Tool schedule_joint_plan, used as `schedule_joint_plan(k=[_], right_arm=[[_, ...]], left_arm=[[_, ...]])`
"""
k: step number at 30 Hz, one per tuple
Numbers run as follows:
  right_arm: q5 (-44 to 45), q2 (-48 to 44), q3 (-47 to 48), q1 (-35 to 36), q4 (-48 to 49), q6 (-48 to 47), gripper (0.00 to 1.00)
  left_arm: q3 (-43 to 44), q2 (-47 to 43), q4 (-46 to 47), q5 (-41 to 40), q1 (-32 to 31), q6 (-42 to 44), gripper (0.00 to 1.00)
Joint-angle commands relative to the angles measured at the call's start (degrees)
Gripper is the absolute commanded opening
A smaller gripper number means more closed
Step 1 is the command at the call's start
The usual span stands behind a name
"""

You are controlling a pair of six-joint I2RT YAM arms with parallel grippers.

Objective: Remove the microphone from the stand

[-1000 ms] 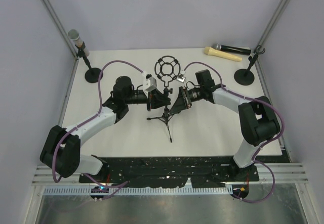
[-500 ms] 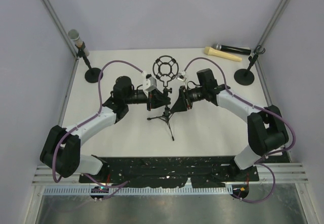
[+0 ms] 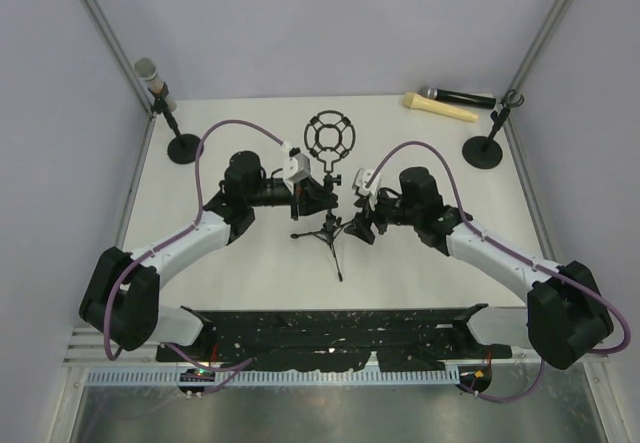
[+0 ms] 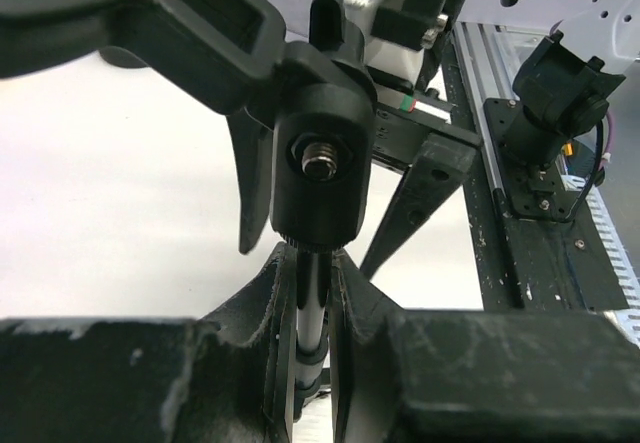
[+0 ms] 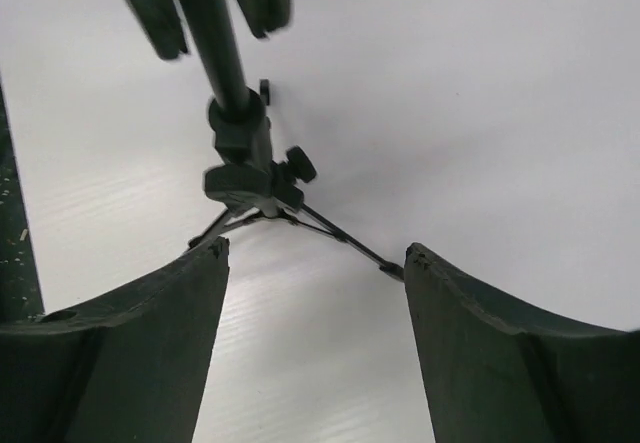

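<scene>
Shows matte black all over the tripod stand [image 3: 327, 228] and its ring mount [image 3: 329, 135], apart from a bare silver stretch of pole [image 4: 310, 305]. Plain white on the table [image 3: 250, 263], no pattern. White shells with black joints on the left arm [image 3: 185, 243] and right arm [image 3: 495, 253], each with a purple cable [image 3: 230, 128]. Grey head on the upright microphone [image 3: 150, 71]; black body on the lying microphone [image 3: 462, 96]. Cream-yellow on the other lying microphone. Black again on the round-base stands [image 3: 184, 148]. Pale lilac-grey on the walls [image 3: 330, 23].
</scene>
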Motion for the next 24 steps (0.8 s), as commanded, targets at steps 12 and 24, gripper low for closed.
schedule_joint_plan(k=[12,24], right_arm=[[-12.3,-8.9,10.7,-6.0,-5.0,11.2,0.91],[-12.8,-3.7,13.1,-5.9,-1.6,21.2,0.95]], left_arm=[[-2.7,3.0,-3.0,1.4,-1.8,6.4,0.02],[-0.4,-1.7,-13.5,1.5,-1.6,15.1,1.00]])
